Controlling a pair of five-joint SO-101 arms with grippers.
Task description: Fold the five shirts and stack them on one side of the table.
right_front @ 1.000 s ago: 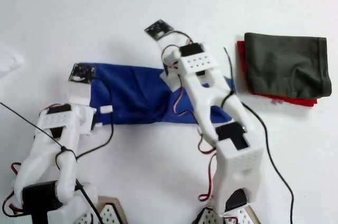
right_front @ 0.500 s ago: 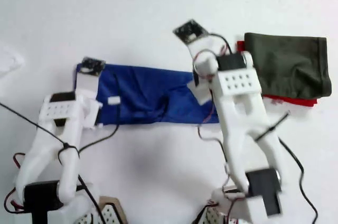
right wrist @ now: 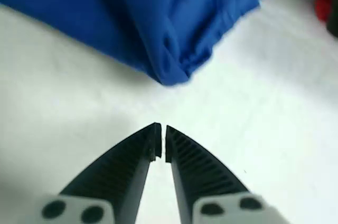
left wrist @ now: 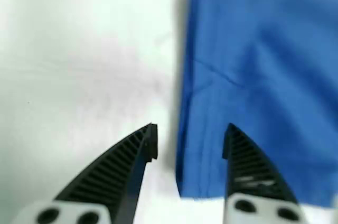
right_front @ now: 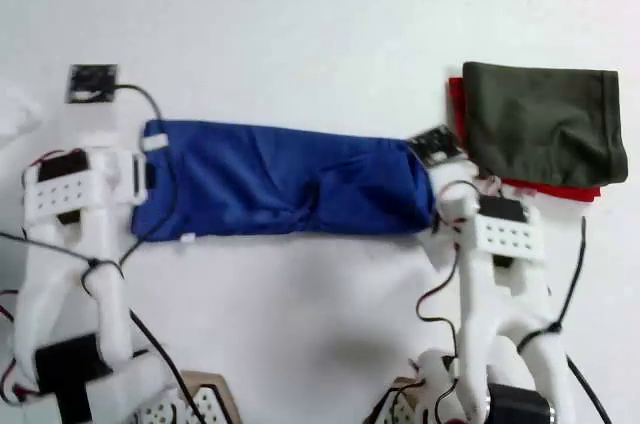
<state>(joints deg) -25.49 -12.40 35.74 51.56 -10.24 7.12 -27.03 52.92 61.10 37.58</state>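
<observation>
The right arm has swung out from over the middle of the cloth, and each arm is now at one end of it. The left tool (left wrist: 190,135) is spread open, one finger over the bare table (right_front: 300,44) and the other over the near corner of the blue shirt (left wrist: 253,65), gripping nothing. The right tool (right wrist: 160,135) is all but clenched and empty, above the table just short of the shirt's bunched other end.

The blue shirt lies as a long folded band across the middle of the table. Its right end is just beside the stack, an olive shirt (right_front: 540,124) on a red shirt (right_front: 457,104).

The step looks like folding the band end over end. The left tool should come straight down and pinch through every layer at that corner; how many layers there are is hard to tell. The right tool must open before it can grip. Lifting both corners evenly would keep the fold square.
</observation>
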